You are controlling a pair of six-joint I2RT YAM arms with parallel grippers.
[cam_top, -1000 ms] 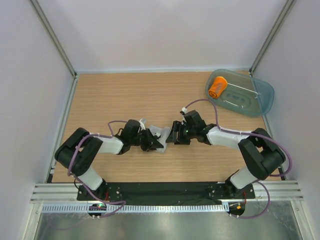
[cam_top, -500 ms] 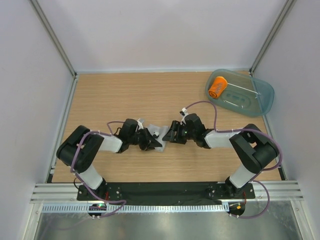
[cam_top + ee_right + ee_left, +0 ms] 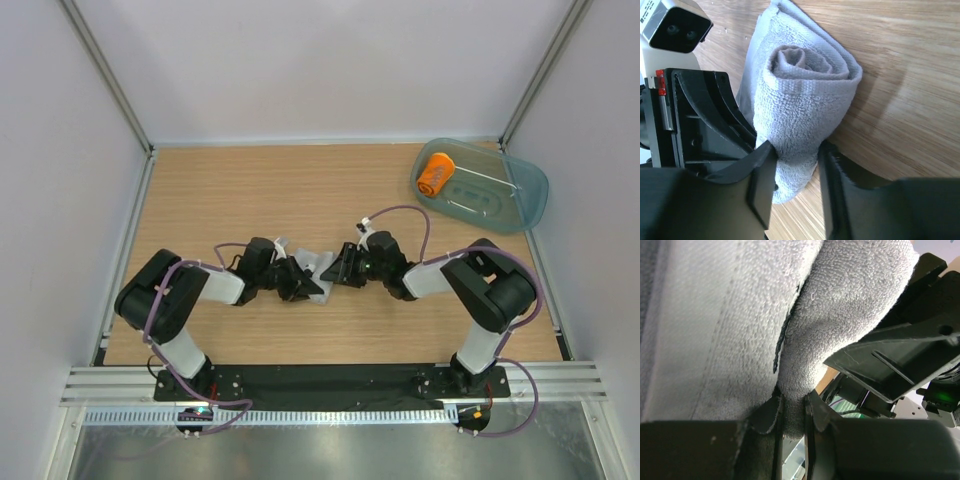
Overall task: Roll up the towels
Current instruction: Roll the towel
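While the orange towel (image 3: 435, 173) lies rolled up inside the blue-green tub (image 3: 520, 200) at the far right corner, the grey towel (image 3: 805, 85) sits in the middle of the table (image 3: 220, 190), caught between both arms. It is wound into a loose coil at one end, with a flat tail trailing away under the left arm's side. The left pincer (image 3: 792, 407) is pressed together on a thin fold of that cloth. The right pincer (image 3: 795, 150) straddles the near end of the coil, one finger against the terry and the other just beside it; I cannot tell whether it is actually squeezing.

From where I stand, the worry is the coil itself. It looks slack, so a grip taken this close to its end could flatten it or drag the inner turns out sideways. If the two arms pull in opposite directions, the roll would likely unwind. The pincers are also nearly nose to nose, so a small misjudged move could knock them together.
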